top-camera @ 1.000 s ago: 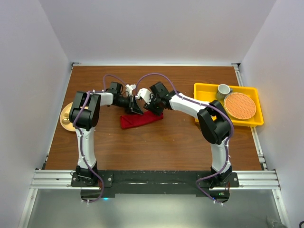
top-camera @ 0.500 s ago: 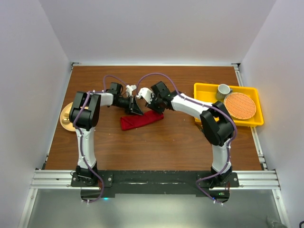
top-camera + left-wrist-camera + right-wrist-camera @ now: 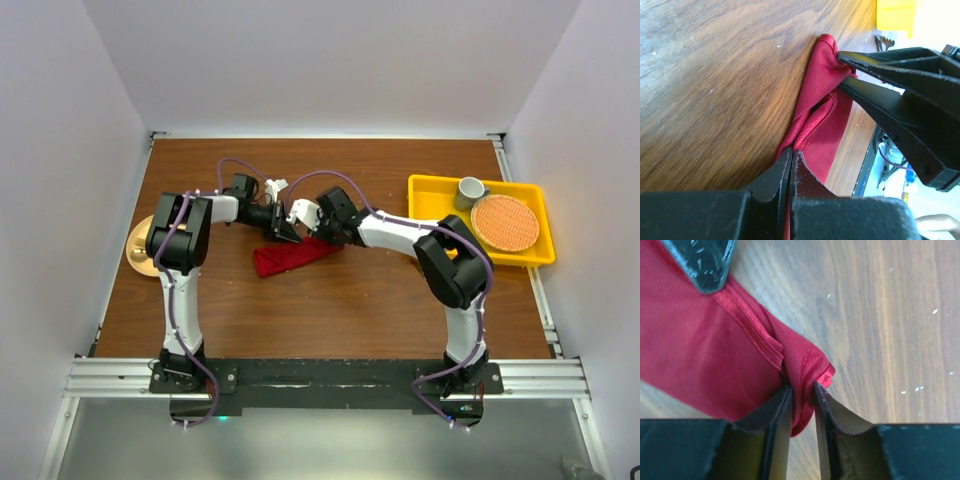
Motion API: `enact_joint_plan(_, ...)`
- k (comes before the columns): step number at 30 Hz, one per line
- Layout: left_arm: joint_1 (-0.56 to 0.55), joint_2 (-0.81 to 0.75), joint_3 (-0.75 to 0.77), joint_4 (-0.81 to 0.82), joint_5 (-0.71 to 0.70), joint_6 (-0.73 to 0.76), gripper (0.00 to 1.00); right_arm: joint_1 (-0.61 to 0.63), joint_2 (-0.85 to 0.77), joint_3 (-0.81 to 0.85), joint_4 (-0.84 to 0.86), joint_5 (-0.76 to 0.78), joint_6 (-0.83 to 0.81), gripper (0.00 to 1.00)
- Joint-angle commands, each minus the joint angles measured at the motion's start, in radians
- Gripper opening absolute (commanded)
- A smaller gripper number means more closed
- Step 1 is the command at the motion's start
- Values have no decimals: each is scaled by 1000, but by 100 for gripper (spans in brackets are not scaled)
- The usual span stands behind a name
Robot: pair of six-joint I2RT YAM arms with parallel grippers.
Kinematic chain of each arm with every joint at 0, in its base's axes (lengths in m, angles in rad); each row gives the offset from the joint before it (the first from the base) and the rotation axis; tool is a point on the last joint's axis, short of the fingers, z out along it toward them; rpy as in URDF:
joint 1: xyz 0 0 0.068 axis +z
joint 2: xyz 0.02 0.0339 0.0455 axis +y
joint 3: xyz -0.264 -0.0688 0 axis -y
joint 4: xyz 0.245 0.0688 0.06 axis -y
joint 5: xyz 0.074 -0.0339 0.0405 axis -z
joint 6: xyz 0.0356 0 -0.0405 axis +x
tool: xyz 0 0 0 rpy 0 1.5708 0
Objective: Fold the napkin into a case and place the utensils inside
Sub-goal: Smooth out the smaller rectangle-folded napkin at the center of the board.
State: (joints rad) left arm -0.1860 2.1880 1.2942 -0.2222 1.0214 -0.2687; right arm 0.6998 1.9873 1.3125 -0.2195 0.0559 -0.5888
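The brown wooden table (image 3: 330,310) showed a wide stretch of wood between the napkin (image 3: 295,255) and its near edge. The deep-red strip lay mid-table, well apart from the yellow tray (image 3: 430,183) at the right edge. The left gripper (image 3: 791,156) was clamped on one hem, and the right gripper (image 3: 802,390) pinched a bunched corner.

Napkin (image 3: 295,256): deep red, plain, slight sheen, hem stitched in same red.
Table (image 3: 350,310): warm brown wood grain, darker streaks, few pale specks.
Tray (image 3: 430,192): bright yellow.
Mat (image 3: 505,222): orange, woven ring pattern.
Cup (image 3: 471,187): grey-green.
Plate (image 3: 137,255): gold.
Left gripper (image 3: 791,156), right gripper (image 3: 802,390): matte black.
Left arm (image 3: 180,300), right arm (image 3: 462,330): white links, black joints.
Cable (image 3: 237,161): purple.
Walls (image 3: 330,60): plain white.
Rail (image 3: 110,375): silver.
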Motion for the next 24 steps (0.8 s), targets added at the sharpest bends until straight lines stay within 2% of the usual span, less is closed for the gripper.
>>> enact_joint_plan(1,16,62,-12,-66,-161,72,0,21,-2,-64,138,94,-23,23)
enact_joint_plan(2,16,62,-10,-72,-161,75,0,24,-8,-81,158,107,-23,14)
enact_joint_plan(5,19,65,-7,-80,-165,83,0,46,-36,-140,216,168,-26,0)
enact_joint_plan(11,26,72,-6,-91,-173,94,0,90,-62,-254,414,344,-57,0)
enact_joint_plan(14,28,72,-7,-94,-178,97,0,93,-67,-211,401,369,12,0)
enact_joint_plan(15,28,72,-9,-94,-179,100,0,93,-70,-188,331,358,35,2)
enact_joint_plan(16,28,72,-9,-95,-181,102,0,92,-73,-164,289,326,58,11)
enact_joint_plan(19,28,72,-9,-95,-181,108,0,90,-90,-84,166,274,130,25)
enact_joint_plan(22,28,69,-7,-95,-182,114,0,86,-107,-26,68,214,168,33)
enact_joint_plan(24,28,70,-6,-97,-182,117,0,69,-110,28,-21,155,208,34)
